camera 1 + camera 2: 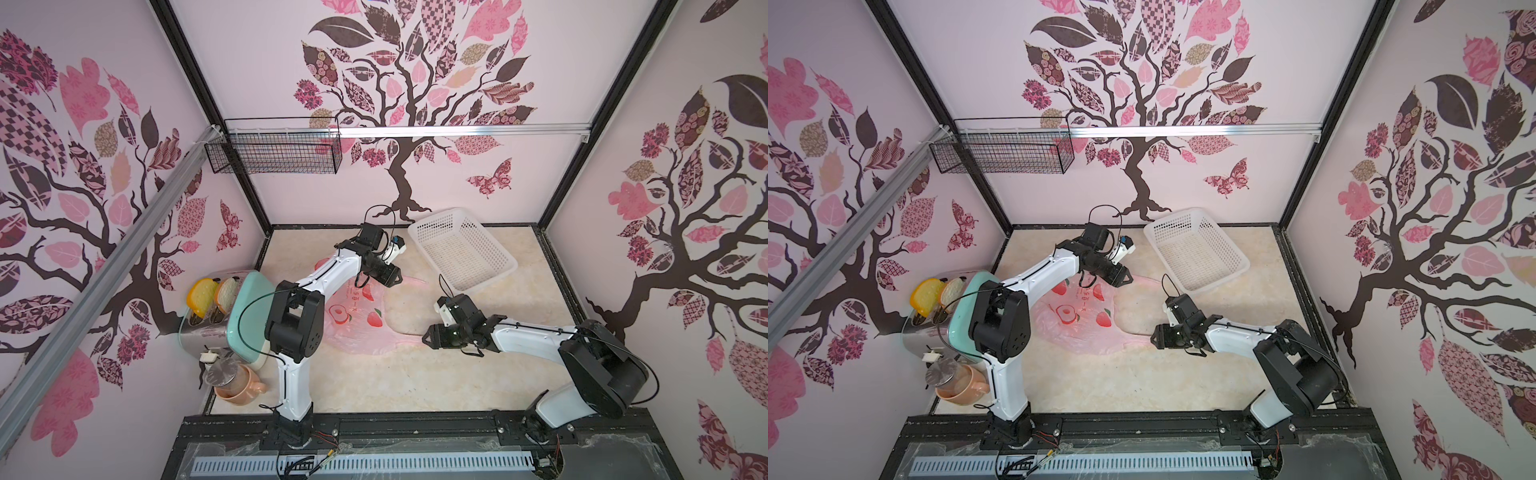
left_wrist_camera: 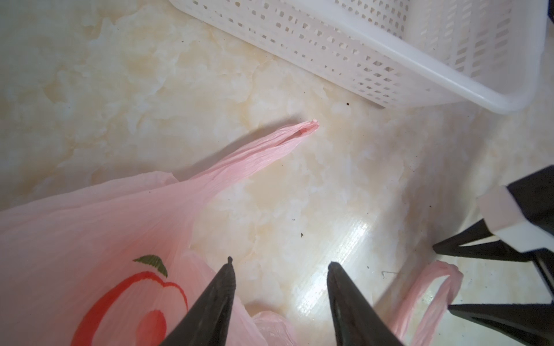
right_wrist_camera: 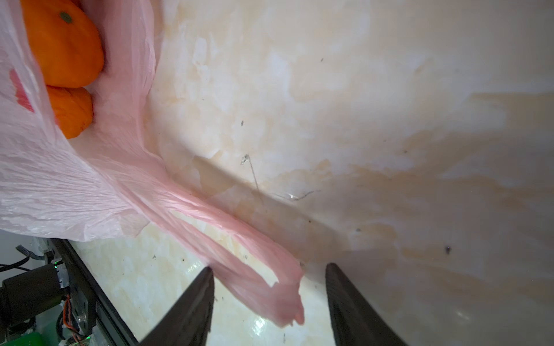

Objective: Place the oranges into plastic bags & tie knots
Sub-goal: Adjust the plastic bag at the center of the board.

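Right gripper [image 3: 269, 266] half open around the near handle [image 3: 209, 218], not pinching yet. Pink bag [image 1: 361, 332] lies mid-table, oranges [image 3: 64, 45] inside. Left gripper [image 2: 281, 261] half open, empty, far handle [image 2: 257, 152] just ahead. A lopsided pull could spill oranges out the loose mouth.

Thin pink plastic bag [image 2: 90, 215] on a glossy, marble-look tabletop [image 2: 299, 185].
Translucent, finely crinkled film with red print, bunched into a creased handle strip [image 3: 245, 263]; dimpled, softly shiny skin on the mandarins [image 3: 63, 45] inside; polished cream stone pattern catching glare; smooth matt white perforated plastic basket [image 2: 329, 57]; shiny metal toaster [image 1: 199, 336].
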Available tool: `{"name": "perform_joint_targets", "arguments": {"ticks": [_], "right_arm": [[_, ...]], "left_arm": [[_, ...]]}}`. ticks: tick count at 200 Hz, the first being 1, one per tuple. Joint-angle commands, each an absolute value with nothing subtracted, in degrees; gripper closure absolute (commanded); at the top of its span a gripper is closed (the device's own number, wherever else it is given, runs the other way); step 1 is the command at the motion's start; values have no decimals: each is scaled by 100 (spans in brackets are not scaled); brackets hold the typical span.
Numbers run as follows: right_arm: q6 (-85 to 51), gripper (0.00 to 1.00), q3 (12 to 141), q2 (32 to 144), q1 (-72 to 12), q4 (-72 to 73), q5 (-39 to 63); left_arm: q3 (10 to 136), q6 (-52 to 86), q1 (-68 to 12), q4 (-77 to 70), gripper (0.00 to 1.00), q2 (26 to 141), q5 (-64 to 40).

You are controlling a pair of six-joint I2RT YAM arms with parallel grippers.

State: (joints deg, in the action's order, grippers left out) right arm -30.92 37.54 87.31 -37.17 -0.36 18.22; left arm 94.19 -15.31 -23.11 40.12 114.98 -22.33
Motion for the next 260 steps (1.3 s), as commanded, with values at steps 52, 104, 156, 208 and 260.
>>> {"name": "perform_joint_targets", "arguments": {"ticks": [52,104,156,208,260], "right_arm": [[-3079,66,3705,8884,-3737,188,1802],[-2979,100,3534,8680,-3743,118,1886],[-2949,100,3454,8622,-3741,90,1997],[-2923,100,3402,8552,-3741,9,2032],[-2901,100,3461,8500,-3738,-96,1992]], "left_arm": [[10273,-2089,-2476,4095,42,12466,-1949],[10744,-2509,-2720,4087,37,13109,-1437],[10890,-2839,-2967,3412,33,13393,-541],[10983,-3137,-3059,3003,29,13595,-153],[11715,-3372,-3016,3835,39,14062,-1053]]}}
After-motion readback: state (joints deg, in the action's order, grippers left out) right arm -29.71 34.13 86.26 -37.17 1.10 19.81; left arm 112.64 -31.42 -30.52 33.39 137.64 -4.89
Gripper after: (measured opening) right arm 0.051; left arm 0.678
